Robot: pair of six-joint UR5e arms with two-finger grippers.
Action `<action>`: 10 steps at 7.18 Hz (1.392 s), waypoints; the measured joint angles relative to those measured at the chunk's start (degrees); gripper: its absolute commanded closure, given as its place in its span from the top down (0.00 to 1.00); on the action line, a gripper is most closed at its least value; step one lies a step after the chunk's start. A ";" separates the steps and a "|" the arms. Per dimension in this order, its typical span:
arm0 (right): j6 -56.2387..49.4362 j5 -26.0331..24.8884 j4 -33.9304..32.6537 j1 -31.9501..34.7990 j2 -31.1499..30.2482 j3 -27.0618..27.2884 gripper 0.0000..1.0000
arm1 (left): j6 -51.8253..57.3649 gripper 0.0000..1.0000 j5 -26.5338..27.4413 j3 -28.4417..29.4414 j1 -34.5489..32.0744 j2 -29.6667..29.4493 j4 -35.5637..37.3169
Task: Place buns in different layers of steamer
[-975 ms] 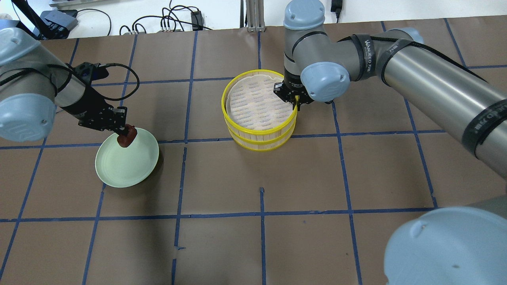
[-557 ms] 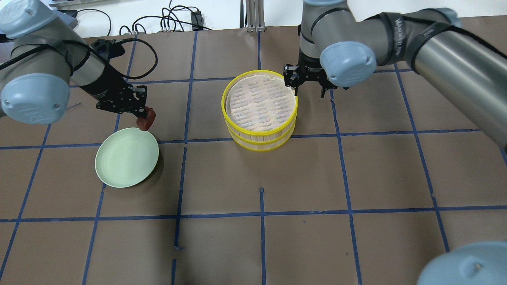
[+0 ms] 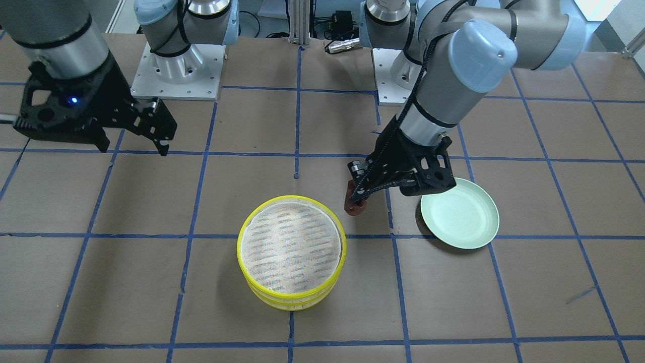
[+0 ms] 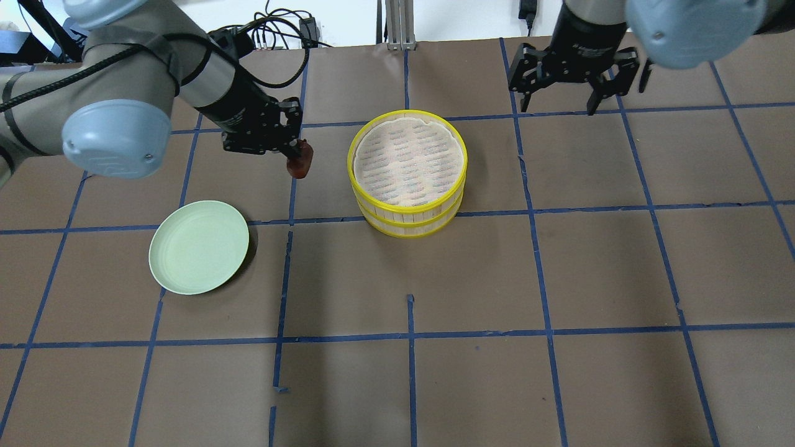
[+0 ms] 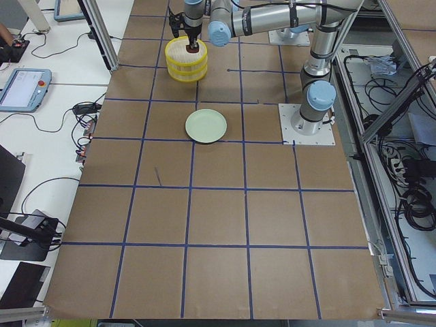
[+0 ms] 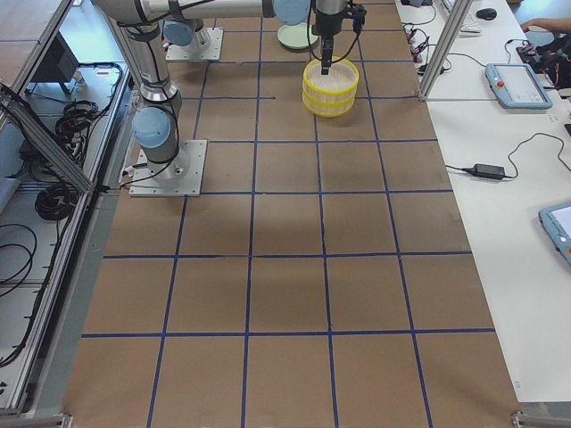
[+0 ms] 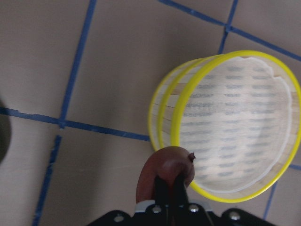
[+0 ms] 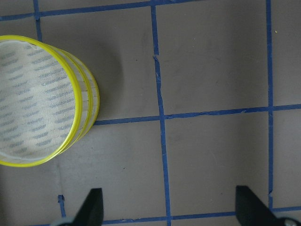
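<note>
The table (image 4: 559, 279), covered in brown paper with a blue tape grid, is shown end to end only in the two side views, where everything on it is too small to judge. The left arm (image 4: 118, 81) is stretched in toward the table's middle. The right arm (image 3: 55, 35) is held well apart from the steamer, on the robot's right.

The stacked steamer layers (image 4: 372, 218) are set near the middle, one yellow rim over the other. The mesh floor of the upper layer (image 4: 407, 161) is seen whole from overhead and from the front. The inside of the lower layer (image 4: 407, 228) is hidden by the upper one in every view. The pale green plate (image 4: 199, 246) is laid on the robot's left, well apart from the stack.

The right gripper (image 4: 559, 107) is shown spread. In its own wrist view the fingertips (image 8: 91, 207) are set wide, with only taped paper between them.

The left gripper (image 4: 297, 158) is clamped on the dark reddish-brown bun (image 4: 299, 162). The pinch itself is made plain only by the left wrist view, where the bun (image 7: 167, 172) is seen squeezed between the two fingers and drawn across the near yellow rim. From overhead and from the front the bun (image 3: 354, 204) is placed just beside the stack, apart from its rim, between stack and plate. It is held higher than the rim.
</note>
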 measured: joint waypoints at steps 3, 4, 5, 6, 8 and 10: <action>-2.67 0.34 1.32 0.06 -1.99 0.77 1.00 | -6.67 1.00 -0.83 0.17 -5.32 -9.29 14.78; -3.07 0.36 1.35 0.10 -1.99 0.94 1.00 | -6.95 1.00 -0.82 0.18 -5.63 -10.24 16.11; -3.23 0.37 1.39 0.12 -1.98 1.07 1.00 | -6.97 1.00 -0.78 0.21 -5.73 -10.42 16.57; -3.30 0.37 1.40 0.13 -1.98 1.11 1.00 | -6.73 0.99 -0.64 0.24 -5.73 -10.17 16.70; -3.92 0.24 1.29 0.13 -1.96 1.13 1.00 | -4.75 0.99 0.40 0.36 -5.44 -9.45 16.62; -4.99 0.14 1.08 0.22 -2.06 1.07 1.00 | 8.96 1.00 5.85 0.49 -1.68 -6.48 10.83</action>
